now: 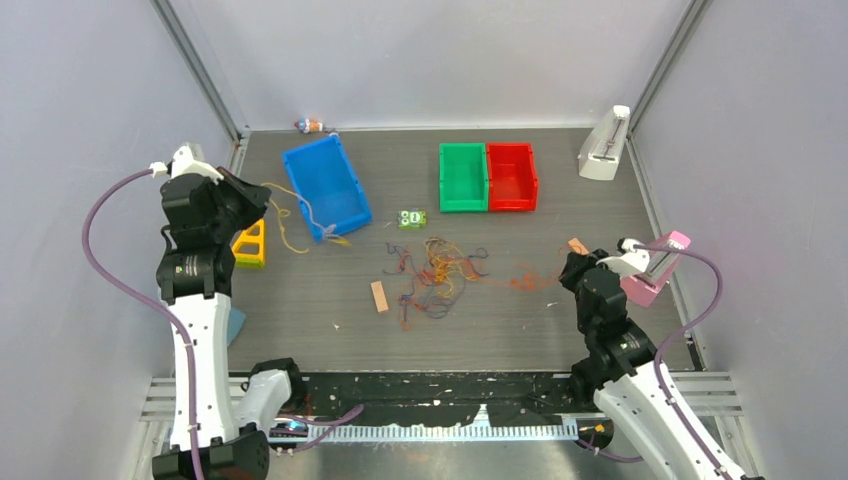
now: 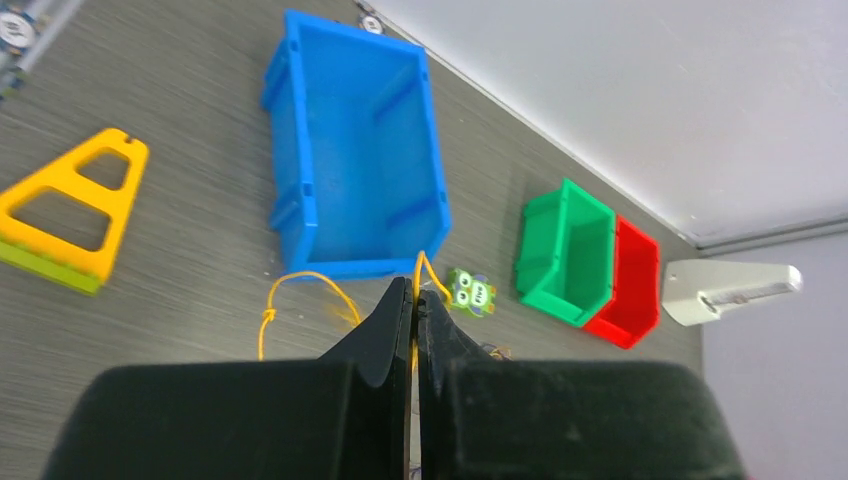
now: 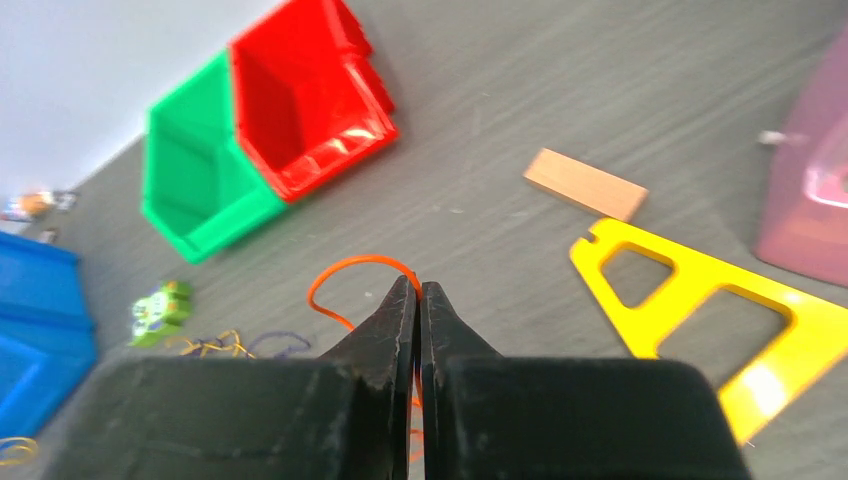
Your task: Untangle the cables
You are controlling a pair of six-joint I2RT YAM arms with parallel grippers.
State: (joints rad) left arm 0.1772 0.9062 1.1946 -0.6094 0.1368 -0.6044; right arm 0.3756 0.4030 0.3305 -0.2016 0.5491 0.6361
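The cables (image 1: 438,272) lie as a loose tangle of orange, yellow, red and purple strands at the table's middle. My left gripper (image 2: 415,292) is shut on a yellow cable (image 2: 305,274), which hangs in the air by the blue bin (image 2: 350,150). In the top view this gripper (image 1: 258,205) hovers at the left, beside the bin. My right gripper (image 3: 418,288) is shut on an orange cable (image 3: 360,259) that arches out from its tips. It sits right of the tangle (image 1: 570,268), and an orange strand (image 1: 525,282) runs from the pile toward it.
Green bin (image 1: 463,177) and red bin (image 1: 512,176) stand together at the back. An owl toy (image 1: 411,219), a wooden block (image 1: 379,296) and a yellow triangle (image 1: 250,245) lie around the tangle. A white object (image 1: 603,145), a pink object (image 1: 655,268) and another yellow triangle (image 3: 700,310) are at the right.
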